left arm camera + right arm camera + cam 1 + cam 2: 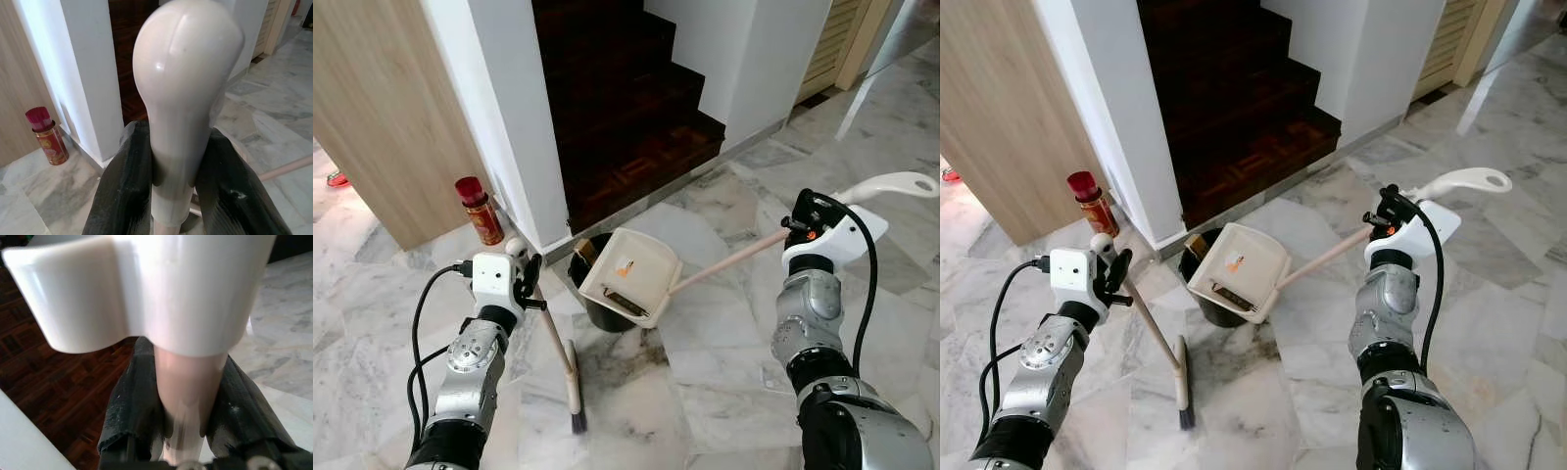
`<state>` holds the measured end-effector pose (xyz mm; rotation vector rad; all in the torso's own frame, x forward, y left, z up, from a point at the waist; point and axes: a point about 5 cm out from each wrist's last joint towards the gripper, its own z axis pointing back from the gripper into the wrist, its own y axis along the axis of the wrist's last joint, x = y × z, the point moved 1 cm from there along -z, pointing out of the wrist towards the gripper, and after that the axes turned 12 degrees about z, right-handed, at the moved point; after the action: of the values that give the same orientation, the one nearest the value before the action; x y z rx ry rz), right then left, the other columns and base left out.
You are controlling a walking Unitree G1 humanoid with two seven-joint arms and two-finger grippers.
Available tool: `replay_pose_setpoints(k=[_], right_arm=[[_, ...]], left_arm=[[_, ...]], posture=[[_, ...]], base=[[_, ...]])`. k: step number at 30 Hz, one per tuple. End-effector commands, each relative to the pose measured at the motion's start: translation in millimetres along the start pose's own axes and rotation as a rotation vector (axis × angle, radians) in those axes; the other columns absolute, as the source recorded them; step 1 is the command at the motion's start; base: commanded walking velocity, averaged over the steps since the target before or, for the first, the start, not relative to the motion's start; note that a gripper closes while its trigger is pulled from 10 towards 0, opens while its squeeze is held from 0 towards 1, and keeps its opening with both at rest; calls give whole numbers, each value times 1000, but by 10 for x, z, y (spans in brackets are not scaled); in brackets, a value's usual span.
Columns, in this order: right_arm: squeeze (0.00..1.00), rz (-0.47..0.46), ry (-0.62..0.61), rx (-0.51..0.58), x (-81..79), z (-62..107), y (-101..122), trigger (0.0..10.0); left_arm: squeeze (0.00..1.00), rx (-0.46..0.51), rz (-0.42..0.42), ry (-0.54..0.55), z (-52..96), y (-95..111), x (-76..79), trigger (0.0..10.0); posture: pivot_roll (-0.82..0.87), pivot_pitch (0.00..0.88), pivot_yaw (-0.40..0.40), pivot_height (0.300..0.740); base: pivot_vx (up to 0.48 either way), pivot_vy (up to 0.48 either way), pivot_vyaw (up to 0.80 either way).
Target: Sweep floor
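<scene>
- The left gripper [530,281] sits at the lower left of the head views, its black fingers [128,191] pinching the top of the broom [562,362] just under the rounded cream knob.
- The broom's pale stick slants down and toward the centre of the frame; its dark bristles rest on the marble floor [724,392] at the lower middle.
- The right gripper [800,223] is at the middle right of the head views, its fingers [132,401] clamped on either side of the dustpan's handle, just below the white grip piece.
- The dustpan [628,274] hangs near the centre of the frame, tipped so its open cream tray faces the camera, with a dark slot-like opening along its lower edge.
- Its long pinkish handle runs up and to the right from the tray to the right gripper, ending in a white looped grip at the right edge.
- A black bin [603,304] stands on the floor right behind and below the dustpan tray, which overlaps its rim.
- A can with a red cap [480,211] stands at the left, at the foot of a white wall [509,127] beside a wooden panel [382,117].
- Dark wooden stairs [626,108] rise in the upper middle of the frame, beyond the bin.
</scene>
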<state>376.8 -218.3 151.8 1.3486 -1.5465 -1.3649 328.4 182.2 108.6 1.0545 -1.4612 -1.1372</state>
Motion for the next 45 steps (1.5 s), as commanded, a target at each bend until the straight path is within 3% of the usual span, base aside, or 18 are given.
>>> replay_pose_setpoints(k=[1,12,20,28,45], right_arm=[[0,1,27,71,-77,-70,170,10000],[0,38,107,199,-260,-119,437,10000],[0,40,125,255,-328,-94,511,10000],[0,80,164,248,-411,-48,479,10000],[0,56,164,222,-435,-35,451,10000]], left_arm=[[0,54,-9,-7,-12,108,1,10000],[0,55,-7,-6,-13,107,0,10000],[0,58,-7,-4,-11,107,2,10000],[0,54,-6,-1,0,97,3,10000],[0,54,-8,0,-3,97,2,10000]], posture=[[50,57,1,740],[47,64,2,740],[51,64,0,740],[49,68,-2,740],[48,70,-1,740]], base=[[0,0,0],[0,0,0],[0,0,0],[0,0,0],[0,0,141]])
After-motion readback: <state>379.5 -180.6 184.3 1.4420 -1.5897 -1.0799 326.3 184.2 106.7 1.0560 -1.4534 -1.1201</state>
